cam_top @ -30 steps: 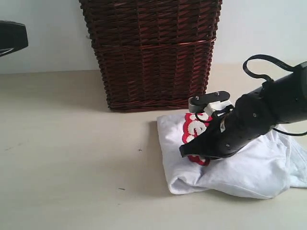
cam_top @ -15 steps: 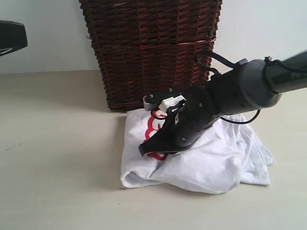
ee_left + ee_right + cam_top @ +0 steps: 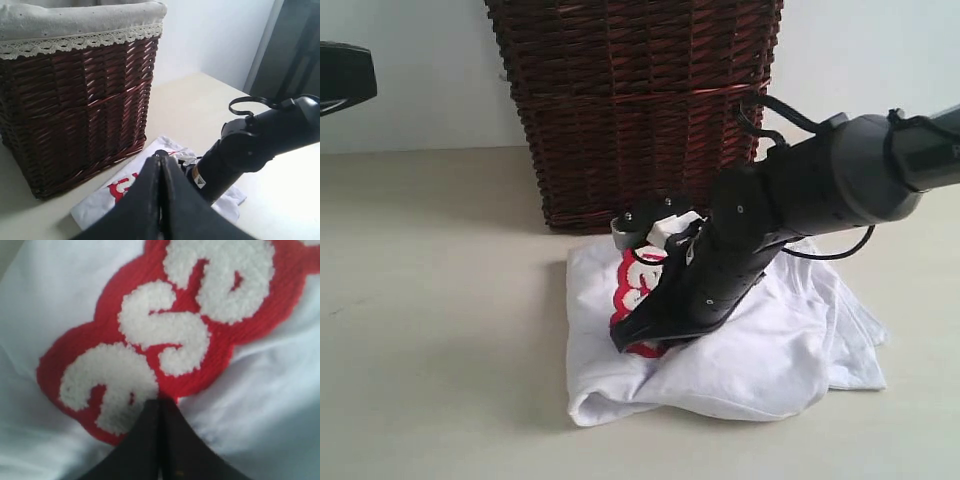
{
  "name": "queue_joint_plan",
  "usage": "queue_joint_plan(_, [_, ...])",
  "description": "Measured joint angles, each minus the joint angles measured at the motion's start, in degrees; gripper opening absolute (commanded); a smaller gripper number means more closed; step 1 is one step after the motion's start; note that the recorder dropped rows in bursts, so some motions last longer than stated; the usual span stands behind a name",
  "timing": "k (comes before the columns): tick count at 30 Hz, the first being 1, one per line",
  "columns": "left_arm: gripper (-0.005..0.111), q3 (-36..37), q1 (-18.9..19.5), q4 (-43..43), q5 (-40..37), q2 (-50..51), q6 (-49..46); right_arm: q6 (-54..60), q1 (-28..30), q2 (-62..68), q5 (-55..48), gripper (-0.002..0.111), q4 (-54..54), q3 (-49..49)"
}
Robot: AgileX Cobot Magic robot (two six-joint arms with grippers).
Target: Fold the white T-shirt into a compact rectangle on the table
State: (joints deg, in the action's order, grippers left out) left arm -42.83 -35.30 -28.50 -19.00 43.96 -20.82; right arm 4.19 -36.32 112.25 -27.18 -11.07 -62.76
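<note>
- Pale beige table (image 3: 440, 320) bearing the white T-shirt (image 3: 760, 365), heaped in a rumpled mound directly under the right gripper (image 3: 620, 340) and spreading back beneath the right arm (image 3: 820, 190).
- Right gripper's black fingers pressed together, tips against the cloth at the edge of the lettering (image 3: 170, 330).
- Fuzzy white letters on a red ground just ahead of those tips; plain white fabric to either side.
- Dark brown wicker basket (image 3: 635, 110) standing just beyond the right gripper, its foot close against the garment's far edge; touching or not, cannot tell.
- Left gripper (image 3: 161, 159) held up clear of the table, fingers closed flat against each other with nothing between.
- Below and ahead of the left gripper: the white T-shirt, the right arm lying across it, and the wicker basket with its pale lace-trimmed liner (image 3: 80, 22).
- In the exterior view, only a dark piece of the left arm (image 3: 345, 75) at the frame edge, well apart from the garment.
</note>
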Motion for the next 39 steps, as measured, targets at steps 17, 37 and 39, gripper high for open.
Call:
queue_joint_plan(17, [0.000, 0.00, 0.00, 0.00, 0.00, 0.00, 0.00, -24.71, 7.92, -1.30, 2.44, 0.000, 23.67, 5.48])
queue_joint_plan(37, [0.000, 0.00, 0.00, 0.00, 0.23, 0.00, 0.00, -1.33, 4.06, -12.76, 6.92, 0.000, 1.71, 9.53])
queue_joint_plan(39, [0.000, 0.00, 0.00, 0.00, 0.45, 0.00, 0.00, -1.33, 4.06, -19.74, 10.04, 0.000, 1.71, 13.61])
